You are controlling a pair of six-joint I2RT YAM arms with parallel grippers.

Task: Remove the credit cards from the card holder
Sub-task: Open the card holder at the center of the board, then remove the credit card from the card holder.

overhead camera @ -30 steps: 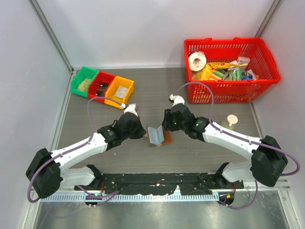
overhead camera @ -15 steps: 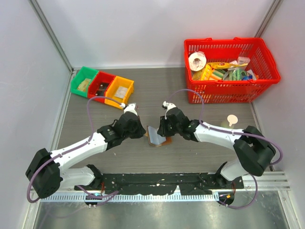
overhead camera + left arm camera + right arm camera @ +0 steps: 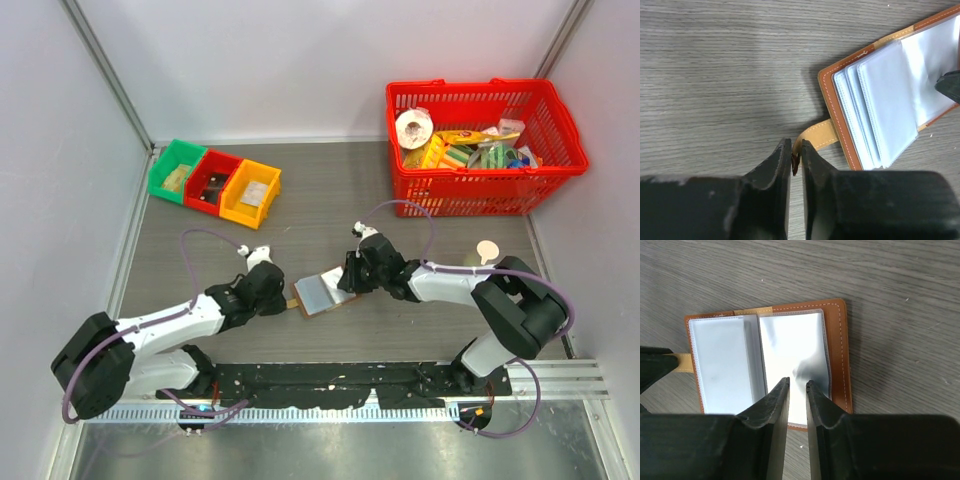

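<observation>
- open card holder [image 3: 322, 293] lies flat on bench [image 3: 330, 190], frame centre
- left hand [image 3: 796, 162] clamped tight on its tan strap [image 3: 817, 136], bottom centre
- right hand [image 3: 797, 387] narrow, tips over right pale panel [image 3: 790, 347]; can't tell if gripping

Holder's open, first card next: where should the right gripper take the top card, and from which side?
Take the top of the credit cards by its raised free edge near the fold of the card holder; elsewhere it lies flat. Probably come low from the side of the right gripper, pulling away from the left gripper pinching the strap.
</observation>
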